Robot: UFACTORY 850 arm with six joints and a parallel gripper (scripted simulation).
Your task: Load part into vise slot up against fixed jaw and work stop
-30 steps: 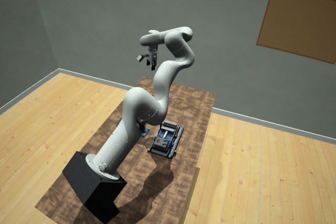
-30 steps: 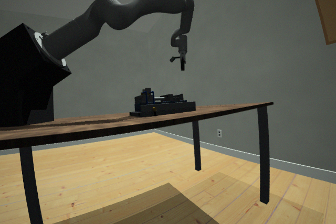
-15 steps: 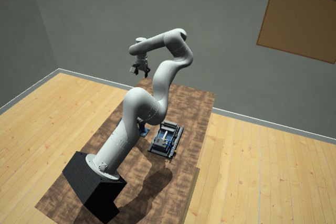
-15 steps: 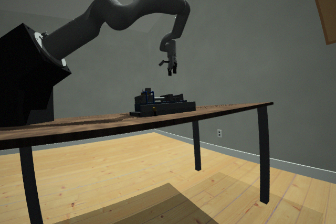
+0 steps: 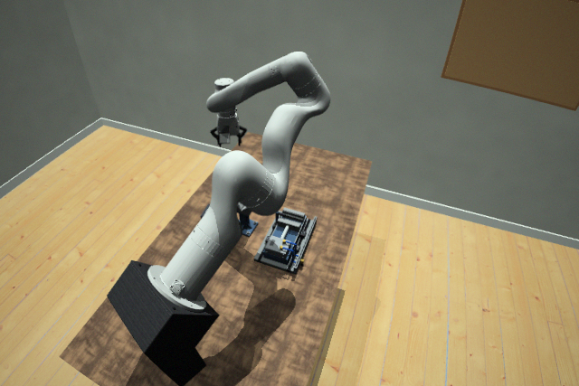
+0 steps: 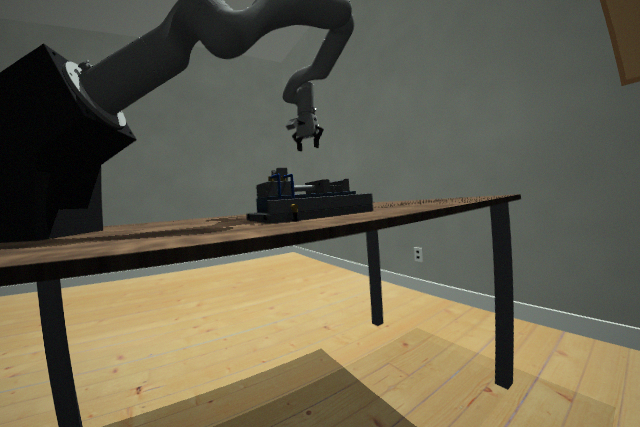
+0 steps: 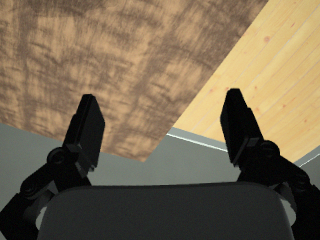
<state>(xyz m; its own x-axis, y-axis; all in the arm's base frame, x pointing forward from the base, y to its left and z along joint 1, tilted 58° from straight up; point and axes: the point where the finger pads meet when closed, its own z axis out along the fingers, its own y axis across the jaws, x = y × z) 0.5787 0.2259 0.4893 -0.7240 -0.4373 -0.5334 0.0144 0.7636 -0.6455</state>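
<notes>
My gripper (image 5: 227, 137) hangs high above the far part of the table, open and empty, and it also shows in the exterior view (image 6: 308, 142). In the wrist view the two black fingers stand wide apart with nothing between them, over the table's far corner. The vise (image 5: 286, 240) sits on the table near the arm's right side, well below and nearer than the gripper, and it also shows in the exterior view (image 6: 310, 199). A blue plate (image 5: 248, 228) lies left of the vise, mostly hidden behind the arm. I cannot make out the part in any view.
The arm's black base block (image 5: 158, 314) stands at the table's near end. The table's far edge and corner (image 7: 150, 156) lie under the gripper, with wooden floor (image 7: 267, 74) and grey wall beyond. A brown board (image 5: 514, 41) hangs on the wall.
</notes>
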